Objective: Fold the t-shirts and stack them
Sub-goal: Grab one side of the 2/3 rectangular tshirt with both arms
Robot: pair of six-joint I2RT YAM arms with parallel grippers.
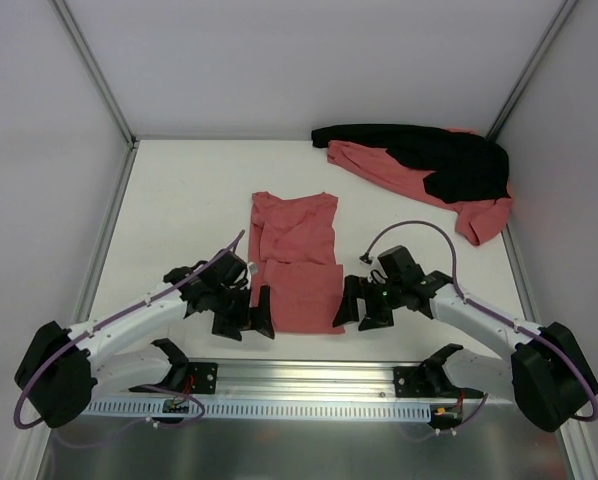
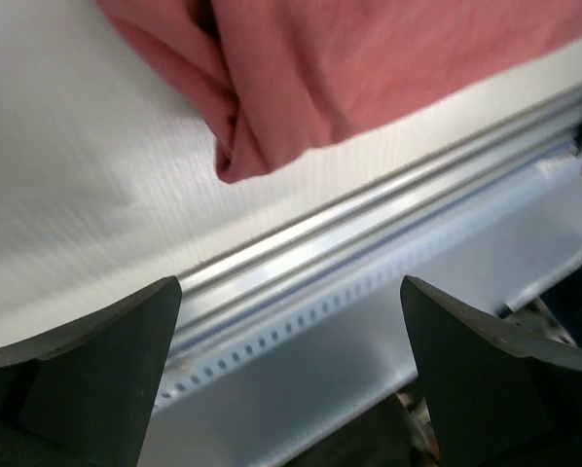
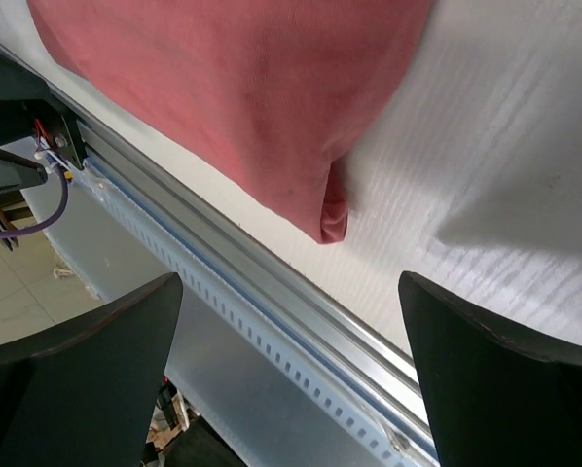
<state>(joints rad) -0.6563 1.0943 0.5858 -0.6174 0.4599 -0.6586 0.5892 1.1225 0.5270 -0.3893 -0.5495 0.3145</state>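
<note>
Here, the left pincer (image 1: 245, 322) and the right pincer (image 1: 362, 308) both stand wide open and empty, one at each near corner of a salmon-red t-shirt (image 1: 294, 265) lying partly folded mid-table (image 1: 179, 200). The fold looks half done. The next move likely calls for another fold across it, then fetching from the red heap (image 1: 477, 218) under a black cloth (image 1: 429, 150) at the far right.

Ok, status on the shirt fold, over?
Left gripper and right gripper open, empty, flanking the t-shirt at its near edge. Part-folded, lying flat. Nothing in the way; garment pile far right.
</note>
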